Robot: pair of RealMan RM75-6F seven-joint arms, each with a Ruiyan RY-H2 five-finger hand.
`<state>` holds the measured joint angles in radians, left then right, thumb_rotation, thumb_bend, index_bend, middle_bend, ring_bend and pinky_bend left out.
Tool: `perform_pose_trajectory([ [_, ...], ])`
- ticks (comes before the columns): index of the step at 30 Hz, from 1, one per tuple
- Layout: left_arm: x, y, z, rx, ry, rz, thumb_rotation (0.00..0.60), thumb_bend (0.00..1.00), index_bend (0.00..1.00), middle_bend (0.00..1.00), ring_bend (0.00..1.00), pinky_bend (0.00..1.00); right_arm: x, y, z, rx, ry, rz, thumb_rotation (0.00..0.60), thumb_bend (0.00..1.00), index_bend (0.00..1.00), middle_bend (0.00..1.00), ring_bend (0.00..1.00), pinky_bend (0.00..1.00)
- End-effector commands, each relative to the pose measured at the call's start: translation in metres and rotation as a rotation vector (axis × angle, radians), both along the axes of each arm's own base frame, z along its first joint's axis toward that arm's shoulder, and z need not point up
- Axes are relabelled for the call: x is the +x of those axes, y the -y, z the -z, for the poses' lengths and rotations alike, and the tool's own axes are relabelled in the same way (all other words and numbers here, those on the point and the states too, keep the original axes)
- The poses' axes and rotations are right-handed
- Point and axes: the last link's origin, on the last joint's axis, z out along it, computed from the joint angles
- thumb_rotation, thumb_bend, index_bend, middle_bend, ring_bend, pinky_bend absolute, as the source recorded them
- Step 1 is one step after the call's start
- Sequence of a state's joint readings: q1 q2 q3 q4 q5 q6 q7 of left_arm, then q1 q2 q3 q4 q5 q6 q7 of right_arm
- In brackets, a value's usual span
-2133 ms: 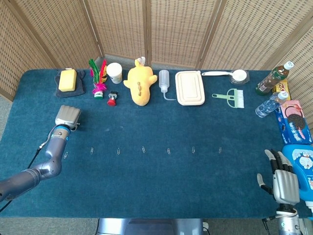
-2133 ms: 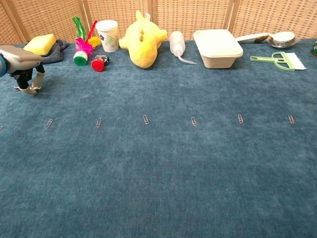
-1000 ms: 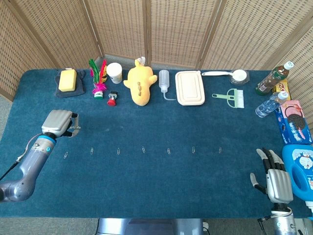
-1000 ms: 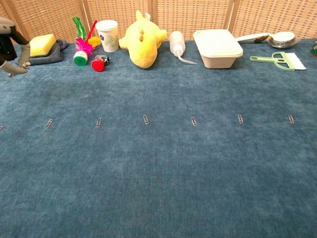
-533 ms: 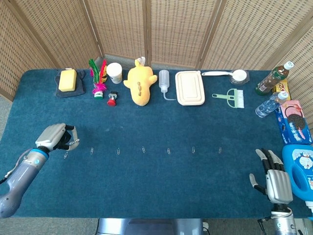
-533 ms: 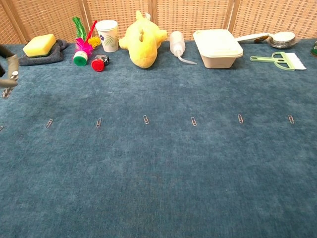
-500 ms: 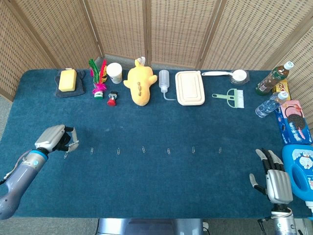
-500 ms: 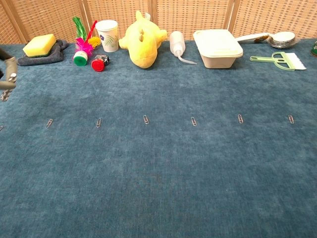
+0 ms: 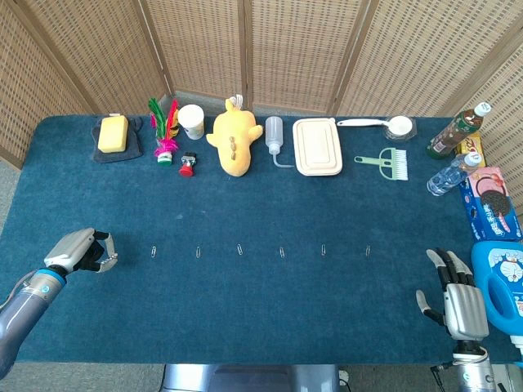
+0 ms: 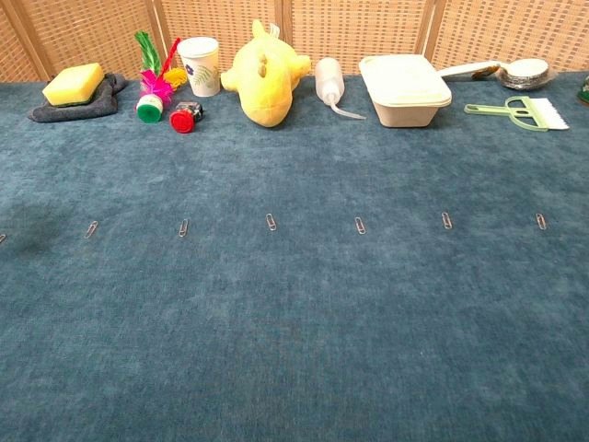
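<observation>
left hand: the left hand point(image 9: 79, 250) is hanging low over the near left part of the tabletop point(image 9: 261, 310), knuckles up, fingers curled in toward the palm; it seems to be clenched on nothing, though the fingertips are small and pale in the head view.
left arm: the forearm is slanting in from the lower left corner, wrist bent so the hand is pointing toward the row of clips.
nearest thing: the leftmost paper clip point(image 9: 154, 251) of the head view is lying flat on the cloth just right of the left hand, apart from it; the chest view is showing one more clip point(image 10: 91, 229) further left, and its edge is cutting it off.
right hand: the right hand point(image 9: 462, 302) is standing at the near right edge, back toward the camera, fingers straight and spread, released, holding nothing.
beside it: a blue cartoon jug point(image 9: 502, 286) is sitting just right of the right hand.
far row: sponge point(image 9: 113, 133), yellow plush point(image 9: 233, 142) and lunch box point(image 9: 318, 147) are lying well apart from both hands.
</observation>
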<state>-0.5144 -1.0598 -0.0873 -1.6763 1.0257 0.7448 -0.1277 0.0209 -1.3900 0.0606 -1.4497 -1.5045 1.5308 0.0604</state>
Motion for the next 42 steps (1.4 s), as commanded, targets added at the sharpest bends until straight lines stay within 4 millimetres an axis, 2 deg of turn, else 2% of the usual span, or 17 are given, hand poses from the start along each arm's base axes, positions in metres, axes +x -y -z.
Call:
perform_pose_trajectory([
  [1,-0.004,-0.003,0.004,0.002,-0.015,0.000,0.600,0.61,0.62,0.91,0.82,0.86,0.000,0.000,0.000,0.001,-0.001,0.001,0.600,0.39,0.12,0.13,0.08,0.14],
  [21,-0.002,-0.024,0.037,0.007,-0.078,0.034,0.600,0.61,0.62,0.91,0.82,0.86,-0.004,-0.005,-0.005,-0.012,-0.010,0.027,0.600,0.39,0.12,0.13,0.08,0.14],
  [35,0.022,-0.037,0.003,0.084,-0.079,0.112,0.600,0.61,0.62,0.91,0.81,0.86,-0.002,-0.001,-0.002,-0.002,-0.008,0.018,0.600,0.39,0.12,0.13,0.08,0.14],
  [42,0.031,-0.061,-0.008,0.115,-0.202,0.191,0.600,0.60,0.62,0.91,0.81,0.86,0.000,0.001,0.001,0.008,-0.004,0.012,0.600,0.39,0.12,0.13,0.08,0.14],
])
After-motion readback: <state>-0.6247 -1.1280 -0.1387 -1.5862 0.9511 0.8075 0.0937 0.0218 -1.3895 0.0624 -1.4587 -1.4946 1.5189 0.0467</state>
